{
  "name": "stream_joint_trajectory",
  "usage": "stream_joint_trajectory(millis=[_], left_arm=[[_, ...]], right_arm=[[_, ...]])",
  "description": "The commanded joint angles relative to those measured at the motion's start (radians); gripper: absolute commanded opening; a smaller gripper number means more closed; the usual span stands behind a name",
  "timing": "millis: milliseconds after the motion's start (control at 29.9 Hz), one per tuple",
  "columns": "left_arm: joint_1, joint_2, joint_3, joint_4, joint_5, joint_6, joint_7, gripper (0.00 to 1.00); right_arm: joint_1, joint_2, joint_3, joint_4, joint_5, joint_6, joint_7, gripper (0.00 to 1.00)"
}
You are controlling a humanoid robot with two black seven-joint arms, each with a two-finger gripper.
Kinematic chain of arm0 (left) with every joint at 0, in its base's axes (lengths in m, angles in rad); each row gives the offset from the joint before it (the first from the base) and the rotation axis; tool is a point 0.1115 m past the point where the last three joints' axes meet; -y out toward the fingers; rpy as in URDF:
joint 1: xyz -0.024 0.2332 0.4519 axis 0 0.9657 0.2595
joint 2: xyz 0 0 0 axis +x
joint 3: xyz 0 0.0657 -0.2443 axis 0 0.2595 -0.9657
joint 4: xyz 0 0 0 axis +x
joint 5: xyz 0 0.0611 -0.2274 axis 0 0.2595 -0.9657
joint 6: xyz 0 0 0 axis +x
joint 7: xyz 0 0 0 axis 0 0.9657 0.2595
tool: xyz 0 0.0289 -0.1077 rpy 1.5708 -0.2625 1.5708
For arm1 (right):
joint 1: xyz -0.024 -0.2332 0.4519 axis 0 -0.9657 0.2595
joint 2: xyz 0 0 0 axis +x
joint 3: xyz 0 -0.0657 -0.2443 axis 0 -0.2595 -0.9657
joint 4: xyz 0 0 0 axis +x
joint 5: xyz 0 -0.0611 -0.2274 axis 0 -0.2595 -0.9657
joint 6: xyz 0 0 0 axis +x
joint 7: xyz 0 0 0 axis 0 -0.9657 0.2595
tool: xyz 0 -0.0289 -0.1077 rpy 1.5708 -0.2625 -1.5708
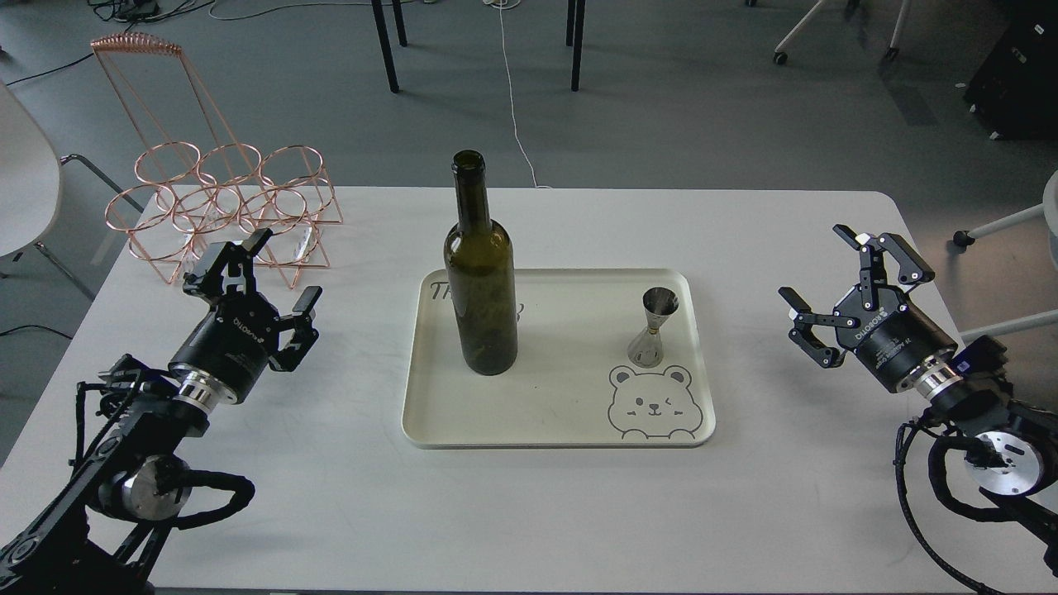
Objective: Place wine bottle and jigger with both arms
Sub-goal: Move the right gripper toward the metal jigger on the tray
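Bottle: the wine bottle (481,273) stands upright on the left half of the tray (559,430), dark green glass, no cork in its mouth.
Jigger: the jigger (655,327) stands upright on the right half of the tray, just above the printed bear (653,403), well apart from the bottle.
Left hand: the left gripper (266,273) is spread wide and holds nothing; it hovers over the table (529,512) to the left of the tray, in front of the copper wire rack (223,207).
Right hand: the right gripper (843,285) is likewise spread wide and empty, to the right of the tray and clear of it.
Handling, bottle: probably heavy for its footprint, rigid, smooth and breakable; tall, so it would tip easily. The straight body below the shoulder looks the safest place to clamp, square-on and low enough to keep it steady.
Handling, jigger: likely light, stiff polished steel, slippery under the pads. The narrow waist between the two cones offers the natural hold; a squeeze on either cone could make it squirt out.
Stage: both items sit on the tray with neither hand touching them.
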Motion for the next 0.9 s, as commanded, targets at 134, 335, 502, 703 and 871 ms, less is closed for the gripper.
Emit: stream_joint_trajectory(millis=[134, 335, 502, 703, 871], left_arm=[[0.002, 0.001, 0.003, -0.009, -0.003, -0.003, -0.001, 0.98], [0.001, 0.009, -0.004, -0.007, -0.010, -0.048, -0.039, 0.98], [0.000, 0.006, 0.001, -0.009, -0.001, -0.065, -0.053, 0.98], [0.000, 0.006, 0.004, -0.012, -0.001, -0.065, -0.053, 0.98], [0.000, 0.012, 0.003, -0.027, 0.000, -0.063, -0.053, 0.98]], right_arm=[[-0.008, -0.007, 0.000, 0.007, -0.040, -0.011, 0.000, 0.99], [-0.009, -0.065, 0.047, 0.022, -0.388, -0.053, 0.000, 0.99], [-0.012, -0.125, 0.121, 0.120, -0.689, -0.129, 0.000, 0.99], [-0.034, -0.133, 0.120, 0.273, -1.146, -0.377, 0.000, 0.99], [-0.055, -0.113, 0.081, 0.272, -1.543, -0.506, 0.000, 0.99]])
